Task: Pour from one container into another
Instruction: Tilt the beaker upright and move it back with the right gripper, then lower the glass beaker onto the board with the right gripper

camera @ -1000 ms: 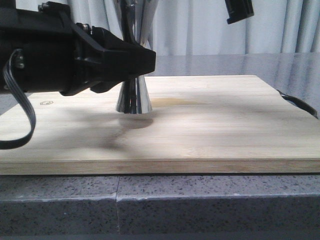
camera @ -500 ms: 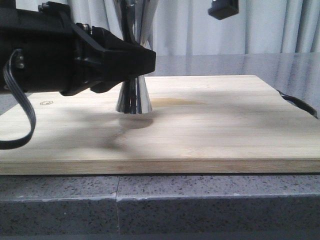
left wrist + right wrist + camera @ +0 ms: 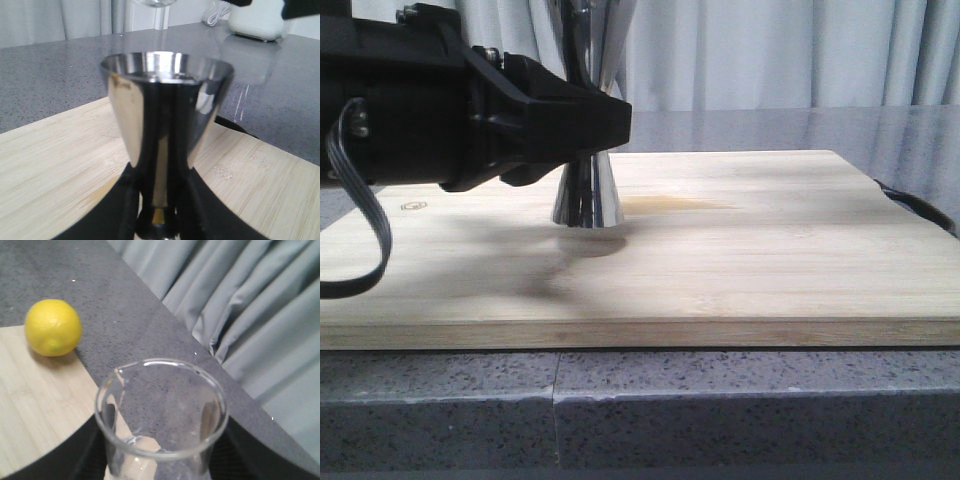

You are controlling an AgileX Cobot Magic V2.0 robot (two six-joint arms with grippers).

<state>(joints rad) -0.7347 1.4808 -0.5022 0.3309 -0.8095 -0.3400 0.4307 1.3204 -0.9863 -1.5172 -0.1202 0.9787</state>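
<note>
Here, the shiny jigger [image 3: 587,190] is held upright a little above the wooden board [image 3: 740,250], toward the board's left and back. Much bare board is seen to its right and in front. The board's front edge lies close to the front edge of the grey tabletop [image 3: 720,400]. The jigger is gripped at its thin waist by the left claw [image 3: 156,220], and that black arm is stretched in low from the left. Its upper cup [image 3: 166,75] looks shiny inside; what is in it cannot be told. The clear glass beaker [image 3: 161,415] is held in the right claw [image 3: 160,467]; it looks empty. A yellow lemon [image 3: 53,327] is seen at the board's edge.
</note>
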